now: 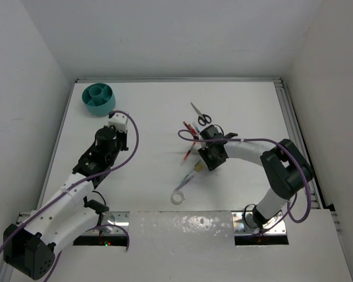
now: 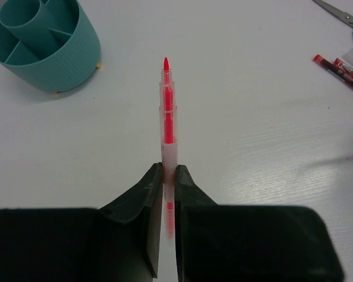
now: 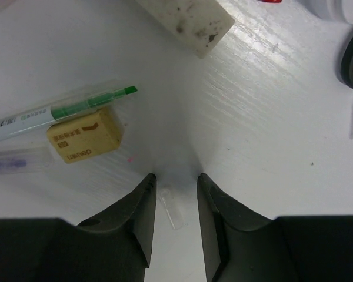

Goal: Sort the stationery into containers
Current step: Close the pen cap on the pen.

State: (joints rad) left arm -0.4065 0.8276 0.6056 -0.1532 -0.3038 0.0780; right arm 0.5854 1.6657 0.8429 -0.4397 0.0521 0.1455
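**Left gripper (image 2: 169,170) clamped on a red pen (image 2: 167,111) that points straight ahead, close to the teal cup (image 2: 44,44).**

The pen's long axis runs in line with the fingers. Its lower barrel is pinched between them and its red tip points away from the wrist, over bare table (image 2: 253,147). The cup stands ahead and to the left of the tip, apart from it. Scissors (image 2: 344,14) and more red pens (image 2: 341,67) lie well off to the right. The right gripper (image 3: 175,179) hangs low over the table with its jaws partly apart. A small clear piece (image 3: 172,208) lies in the gap, not gripped. To its left, a green pen (image 3: 65,106) lies against a tan eraser (image 3: 85,138). A white eraser (image 3: 185,20) lies ahead, and the tape ring (image 1: 177,197) sits nearer the arms' bases.
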